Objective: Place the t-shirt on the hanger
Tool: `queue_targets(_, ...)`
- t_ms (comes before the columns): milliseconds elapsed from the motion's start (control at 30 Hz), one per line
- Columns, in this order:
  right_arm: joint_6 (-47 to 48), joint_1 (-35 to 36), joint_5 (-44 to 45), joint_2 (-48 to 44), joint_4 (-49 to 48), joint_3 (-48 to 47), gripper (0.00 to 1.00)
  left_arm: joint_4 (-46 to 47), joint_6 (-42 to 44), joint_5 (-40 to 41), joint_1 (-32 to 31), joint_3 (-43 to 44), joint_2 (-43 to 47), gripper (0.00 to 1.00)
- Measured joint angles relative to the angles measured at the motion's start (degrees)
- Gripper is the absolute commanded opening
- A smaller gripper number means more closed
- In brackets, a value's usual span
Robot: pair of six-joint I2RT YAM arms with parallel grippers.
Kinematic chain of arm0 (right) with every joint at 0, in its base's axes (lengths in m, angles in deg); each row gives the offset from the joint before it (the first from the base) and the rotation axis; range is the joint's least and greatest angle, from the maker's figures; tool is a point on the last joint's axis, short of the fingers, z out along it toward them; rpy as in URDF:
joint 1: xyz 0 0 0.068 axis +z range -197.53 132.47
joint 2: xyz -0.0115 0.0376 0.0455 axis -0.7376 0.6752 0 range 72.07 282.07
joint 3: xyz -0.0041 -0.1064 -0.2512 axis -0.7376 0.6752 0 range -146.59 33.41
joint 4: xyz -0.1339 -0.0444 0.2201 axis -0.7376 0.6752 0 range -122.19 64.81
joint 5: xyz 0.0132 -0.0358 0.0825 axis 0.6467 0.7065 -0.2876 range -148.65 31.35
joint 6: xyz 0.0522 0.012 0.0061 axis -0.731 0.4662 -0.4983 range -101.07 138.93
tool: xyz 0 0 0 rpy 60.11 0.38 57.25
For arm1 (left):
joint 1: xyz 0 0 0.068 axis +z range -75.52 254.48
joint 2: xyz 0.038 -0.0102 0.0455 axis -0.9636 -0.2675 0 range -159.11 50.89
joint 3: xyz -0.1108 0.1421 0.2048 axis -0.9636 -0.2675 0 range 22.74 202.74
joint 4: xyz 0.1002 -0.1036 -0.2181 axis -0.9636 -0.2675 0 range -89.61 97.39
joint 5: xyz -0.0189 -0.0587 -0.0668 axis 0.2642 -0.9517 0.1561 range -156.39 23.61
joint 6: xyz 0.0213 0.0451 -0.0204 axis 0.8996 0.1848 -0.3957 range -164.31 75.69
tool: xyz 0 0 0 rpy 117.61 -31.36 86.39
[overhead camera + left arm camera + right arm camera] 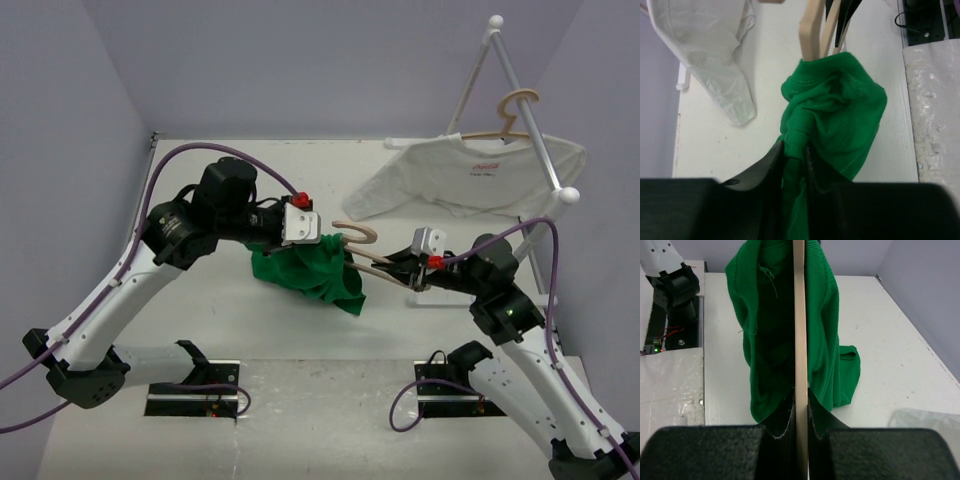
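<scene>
At the left, our left hand [795, 159] is clamped on a bunched fold of the plain bright green cloth t-shirt [305, 270]. The shirt hangs gathered over the middle of the white worktop [330, 335], and we cannot tell whether its lowest fold touches the surface. Just to its right, the light tan wooden hanger [799, 315] runs one thin arm up into the shirt, with green cloth on both sides, while its curved hook pokes out close beside the left hand. Our right hand [800, 407] is closed tight on the hanger's other arm. We judge the main risk to be the pull: if the left hand drags the wad rather than spreading it, the cloth could jam on the arm's tip or slide off again, and the thin wood could twist in the right hand's pinch. The hook could also knock the left hand. Open worktop lies behind and to the left, but at the right the white rack [530, 130] with its white t-shirt [450, 175] stands near the right arm — little room there.
</scene>
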Motion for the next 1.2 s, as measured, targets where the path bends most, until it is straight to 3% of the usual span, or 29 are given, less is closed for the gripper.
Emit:
queue_targets(33, 0.1, -0.2, 0.3, 0.0, 0.2, -0.1, 0.0, -0.1, -0.1, -0.2, 0.0, -0.3, 0.0, 0.03)
queue_targets(100, 0.5, -0.6, 0.6, 0.1, 0.7, -0.2, 0.0, -0.9, 0.2, -1.0, -0.2, -0.6, 0.0, 0.0)
queue_targets(267, 0.8, -0.7, 0.1, 0.8, 1.3, -0.3, 0.0, -1.6, 0.9, -1.8, -0.3, -0.9, 0.0, 0.0)
queue_targets(333, 0.7, -0.7, 0.0, 1.2, 1.2, -0.3, 0.05, -1.8, 1.1, -2.0, -0.1, -0.9, 0.0, 0.0)
queue_targets(500, -1.8, -0.6, 2.5, 2.1, -1.2, -0.3, 0.45, -0.6, 0.4, -0.5, 0.0, -1.2, 0.1, 0.0)
queue_targets(533, -3.3, -0.5, 4.1, 2.2, -2.0, -0.3, 0.69, 0.5, -0.2, 0.7, 0.0, -1.8, 0.3, 0.0)
queue_targets(567, -5.6, -0.5, 6.7, 2.4, -2.9, -0.3, 0.8, 2.0, -1.0, 2.4, -0.2, -2.8, 0.5, 0.0)
queue_targets(600, -7.7, -0.3, 9.3, 2.3, -3.2, -0.4, 0.89, 3.1, -1.9, 4.2, -0.3, -3.8, 0.8, 0.0)
queue_targets(667, -11.7, -0.3, 14.4, 1.9, -3.4, -0.5, 0.98, 5.3, -3.5, 8.2, -0.3, -6.3, 1.5, 0.0)
queue_targets(833, -24.4, -0.1, 29.3, -3.0, -0.8, -0.6, 0.98, 12.2, -8.6, 20.3, 0.1, -13.8, 6.2, 0.0)
queue_targets(933, -34.0, -0.1, 34.7, -6.9, -0.8, 0.0, 0.91, 15.6, -11.7, 23.9, 0.3, -15.6, 9.9, 0.0)
queue_targets(1033, -43.4, -0.1, 34.8, -6.2, -3.7, 1.5, 0.87, 18.6, -13.9, 23.9, 0.3, -15.7, 12.6, 0.0)
queue_targets(1200, -55.6, -0.1, 34.3, 4.7, -8.6, 3.6, 0.83, 20.6, -15.7, 19.4, 0.3, -15.4, 13.1, 0.0)
